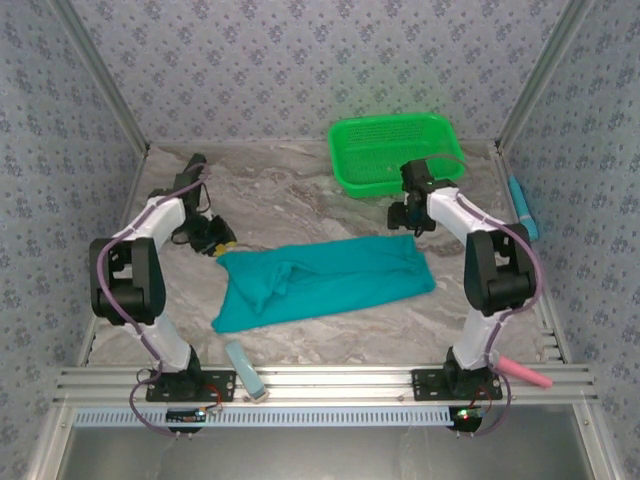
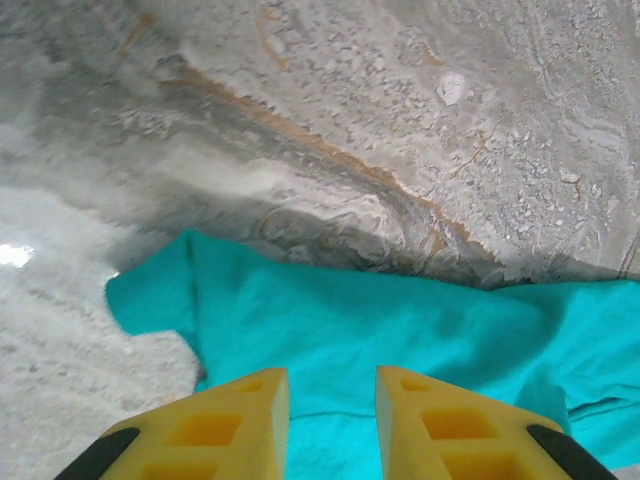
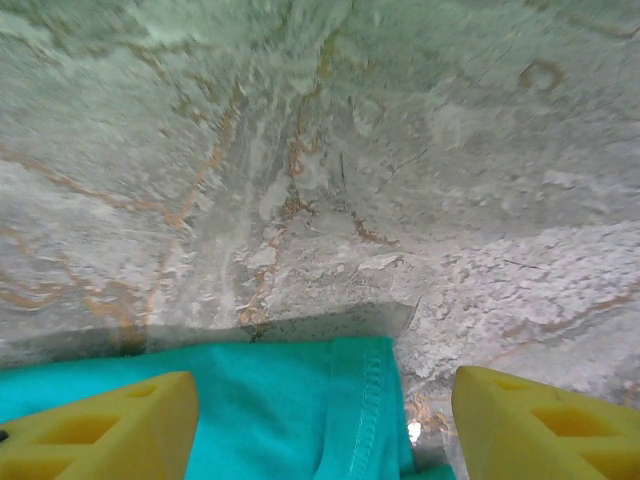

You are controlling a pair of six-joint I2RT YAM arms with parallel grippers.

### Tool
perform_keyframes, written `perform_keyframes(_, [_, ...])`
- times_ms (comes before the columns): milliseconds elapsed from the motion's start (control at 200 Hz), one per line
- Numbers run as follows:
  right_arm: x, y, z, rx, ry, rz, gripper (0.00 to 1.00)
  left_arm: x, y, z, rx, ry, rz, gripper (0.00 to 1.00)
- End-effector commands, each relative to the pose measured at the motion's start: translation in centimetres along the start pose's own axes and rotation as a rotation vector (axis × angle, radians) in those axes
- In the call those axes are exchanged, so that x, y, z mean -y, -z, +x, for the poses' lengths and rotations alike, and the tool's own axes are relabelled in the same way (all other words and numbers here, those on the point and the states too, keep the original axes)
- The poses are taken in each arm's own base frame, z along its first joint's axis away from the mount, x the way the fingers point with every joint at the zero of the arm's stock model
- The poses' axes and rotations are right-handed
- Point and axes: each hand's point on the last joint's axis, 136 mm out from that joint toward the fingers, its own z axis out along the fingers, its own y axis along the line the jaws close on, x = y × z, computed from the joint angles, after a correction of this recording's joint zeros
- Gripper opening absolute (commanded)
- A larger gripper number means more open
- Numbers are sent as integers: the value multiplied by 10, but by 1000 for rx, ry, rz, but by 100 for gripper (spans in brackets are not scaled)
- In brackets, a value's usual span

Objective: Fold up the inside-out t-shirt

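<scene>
The plain teal soft-cloth t-shirt [image 1: 330, 278] is lying bunched in a long band across the middle of my grey marbled surface [image 1: 280, 200]. My left tool [image 1: 210, 238] is hovering at its 10 o'clock corner, fingers [image 2: 215, 430] slightly parted, holding nothing. My right tool [image 1: 405, 215] is hanging at its 1 o'clock corner, spread wide, released.

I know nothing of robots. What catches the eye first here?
A teal t-shirt lies in a long rumpled strip in the middle of the marbled table. A bright green basket sits at the far right. The left tool and right tool hang near the shirt's far corners, jaws apart.
</scene>
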Motion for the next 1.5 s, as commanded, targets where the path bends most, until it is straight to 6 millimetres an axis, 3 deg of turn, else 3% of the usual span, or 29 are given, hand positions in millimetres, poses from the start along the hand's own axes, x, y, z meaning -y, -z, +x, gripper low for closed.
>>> perform_keyframes(0, [24,-16,19,-96,5,124,69,-22,-24,4,-58,14,-91,28])
perform_keyframes(115, [45,-27,31,-148,-35,189,68,-43,-38,4,-84,38,-136,25])
perform_keyframes(240, [76,-22,37,-140,-118,286,69,-61,-43,5,-98,88,-144,12])
perform_keyframes(350, [96,-8,36,-106,-185,323,70,-57,-41,5,-129,120,-79,10])
perform_keyframes(440, [91,12,29,-60,-194,282,70,-48,-35,5,-140,114,-40,14])
perform_keyframes(500, [70,28,23,-21,-160,198,70,-40,-30,8,-154,113,-3,17])
perform_keyframes(620, [-12,59,25,13,-76,-65,68,-31,-10,11,-132,87,13,20])
perform_keyframes(740, [-138,86,66,-24,42,-405,63,-19,12,15,-83,30,-6,21])
perform_keyframes(760, [-150,82,85,-62,61,-428,62,-17,15,17,-77,19,-10,21])
perform_keyframes(890, [-241,103,125,-39,189,-643,56,4,15,33,-74,-56,-22,22])
perform_keyframes(950, [-268,102,141,-16,300,-659,54,9,7,37,-75,-61,-12,22])
perform_keyframes(1074, [-302,78,169,22,523,-613,53,2,-19,37,-98,-47,-25,22])
perform_keyframes(1089, [-313,84,165,49,541,-630,53,-1,-22,36,-104,-47,-34,22])
perform_keyframes(1189, [-336,71,180,55,631,-619,55,-19,-41,30,-128,-11,-70,21])
perform_keyframes(1309, [-341,61,177,129,683,-521,54,-24,-53,26,-149,43,-31,20])
perform_keyframes(1494, [-328,54,154,236,696,-374,56,-32,-59,24,-152,50,-62,20])
